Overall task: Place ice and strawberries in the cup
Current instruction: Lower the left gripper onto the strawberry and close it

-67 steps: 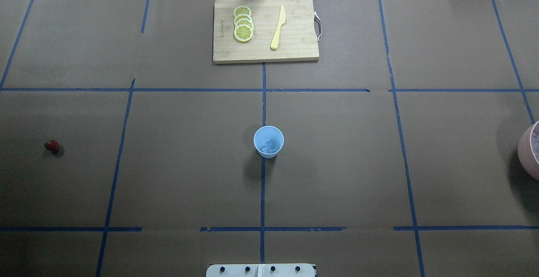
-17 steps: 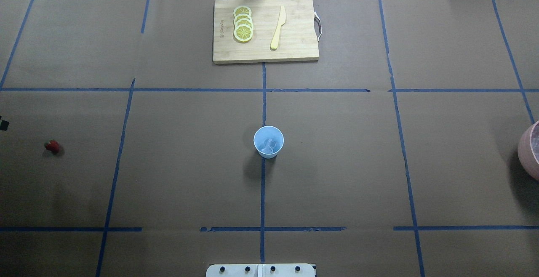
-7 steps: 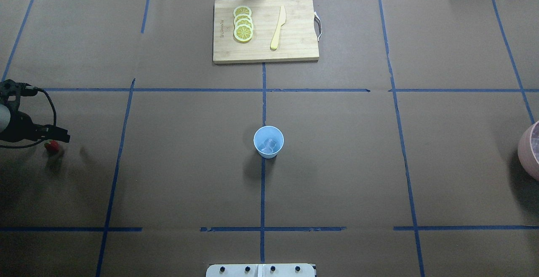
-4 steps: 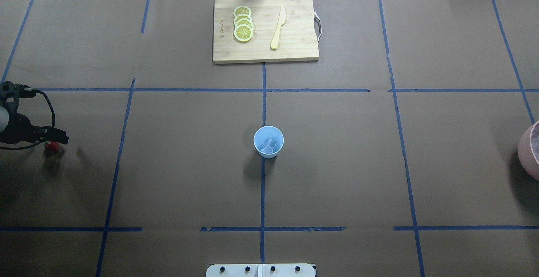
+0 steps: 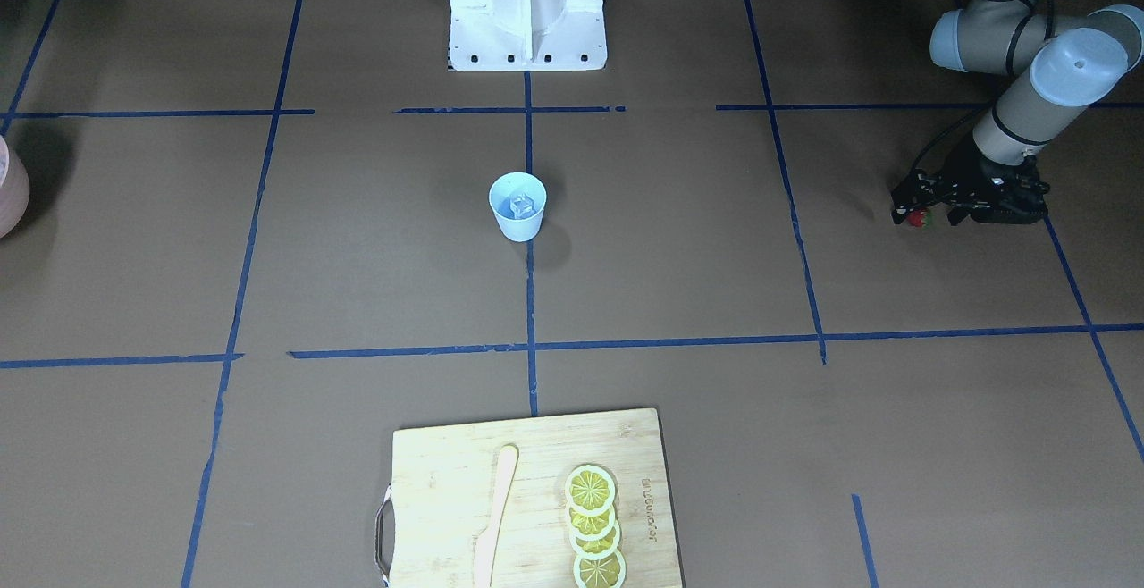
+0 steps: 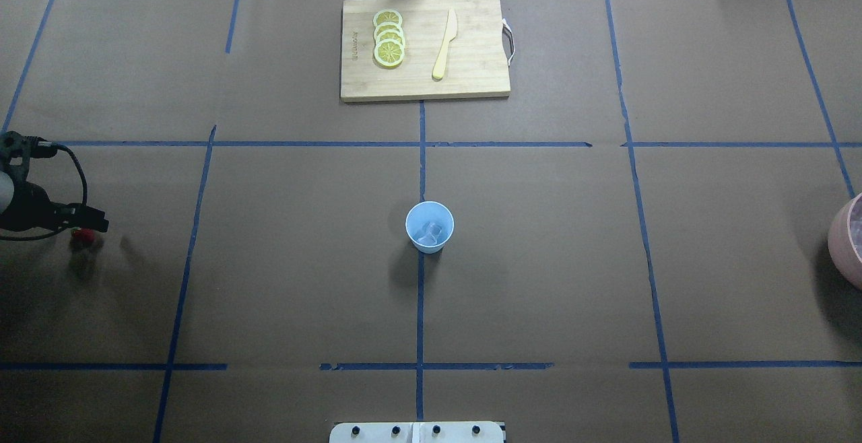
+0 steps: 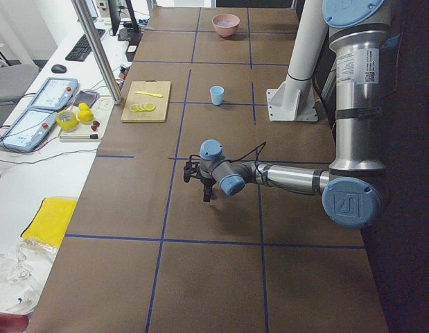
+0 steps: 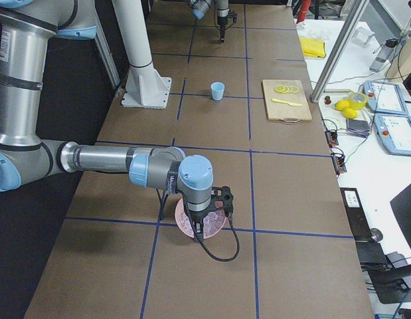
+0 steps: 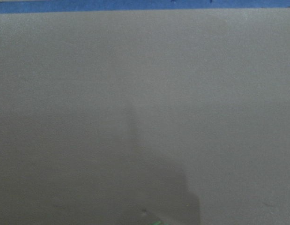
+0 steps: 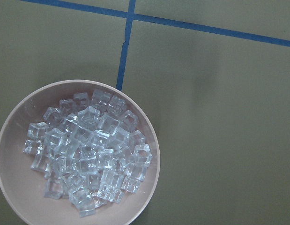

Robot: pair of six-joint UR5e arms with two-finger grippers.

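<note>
My table (image 6: 539, 261) is covered in dull brown paper, crossed by a grid of blue tape lines (image 6: 420, 295). In the middle, the cup (image 6: 441, 217) is light blue and the ice (image 6: 431, 231) in it clear and glassy. On the far side, a pale wooden board (image 6: 471, 79) bears yellow lemon slices (image 6: 388, 39) and a cream-yellow knife (image 6: 444, 44). My left pincer (image 5: 925, 213) is black, on a grey arm (image 5: 1010, 128) with light-blue caps. The strawberry (image 5: 917, 218) is red. On the right, the bowl (image 10: 152, 140) is dusty pink.
</note>
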